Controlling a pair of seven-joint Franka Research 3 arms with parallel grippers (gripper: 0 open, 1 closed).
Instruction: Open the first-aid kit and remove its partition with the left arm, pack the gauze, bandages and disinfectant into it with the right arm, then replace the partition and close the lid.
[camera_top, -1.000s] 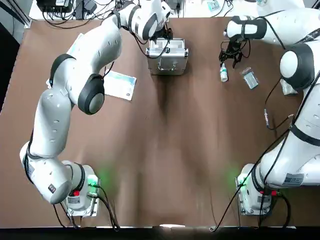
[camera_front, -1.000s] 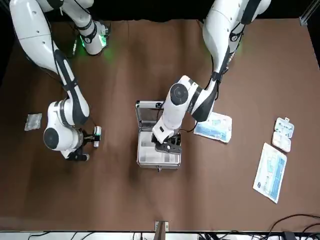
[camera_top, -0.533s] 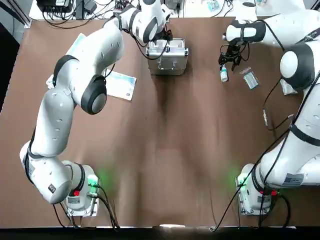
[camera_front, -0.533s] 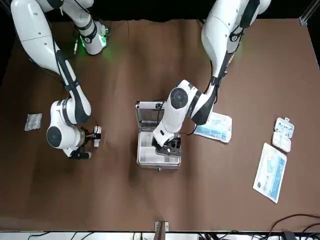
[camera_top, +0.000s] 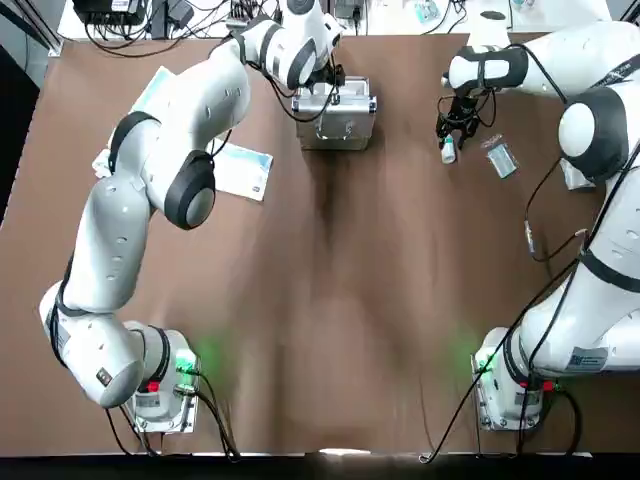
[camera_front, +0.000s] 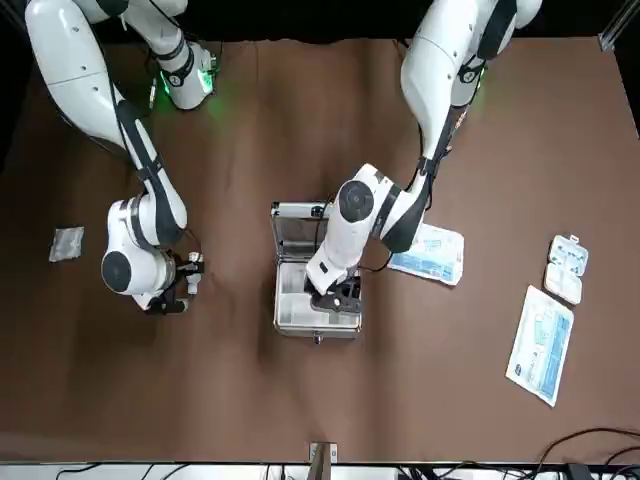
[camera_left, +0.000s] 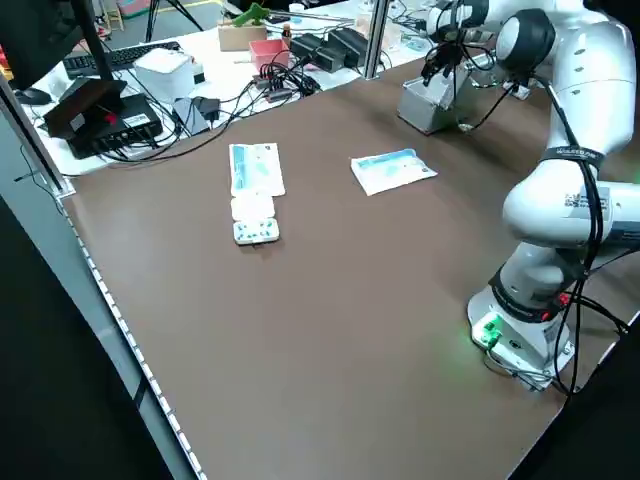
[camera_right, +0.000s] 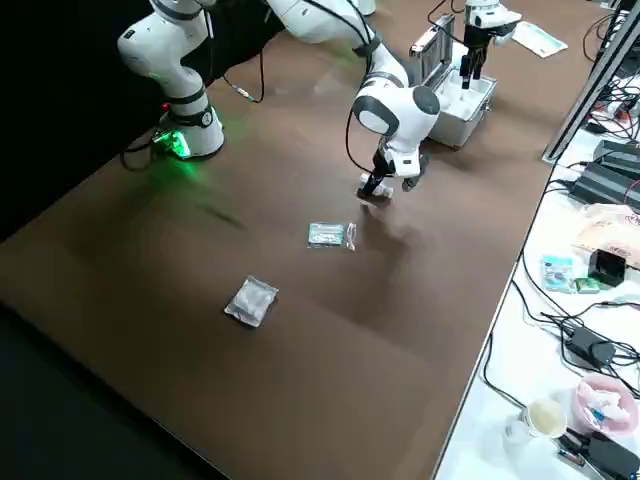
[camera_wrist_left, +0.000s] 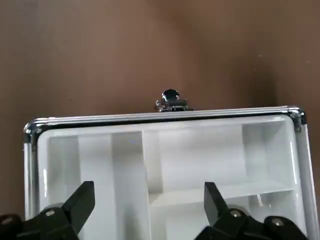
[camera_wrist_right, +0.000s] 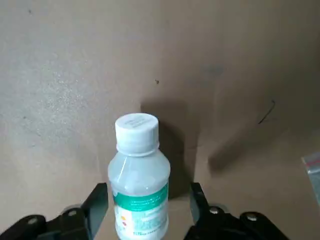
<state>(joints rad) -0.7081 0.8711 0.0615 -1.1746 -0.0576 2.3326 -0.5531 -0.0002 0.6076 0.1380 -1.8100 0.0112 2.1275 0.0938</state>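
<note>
The silver first-aid kit (camera_top: 335, 112) stands at the table's far middle with its lid (camera_front: 299, 226) raised upright. The white partition (camera_wrist_left: 165, 165) lies inside it. My left gripper (camera_wrist_left: 147, 200) hovers open just above the partition, touching nothing; the front view has it (camera_front: 338, 295) over the case's right half. The disinfectant (camera_wrist_right: 139, 185), a small white bottle with a green label, stands upright right of the kit (camera_top: 448, 150). My right gripper (camera_wrist_right: 147, 202) is open, one finger on each side of the bottle, not clamped. Which packets are the gauze and bandages, I cannot tell.
A clear packet (camera_top: 498, 157) lies just right of the bottle, and another packet (camera_right: 250, 300) farther out. A white-and-blue packet (camera_top: 243, 170) lies left of the kit, with a long pale packet (camera_front: 540, 345) and a small blister pack (camera_front: 565, 268) beyond it.
My right gripper has come down and closed in around the bottle, which has stayed put. The left gripper has edged a little over the open case.
</note>
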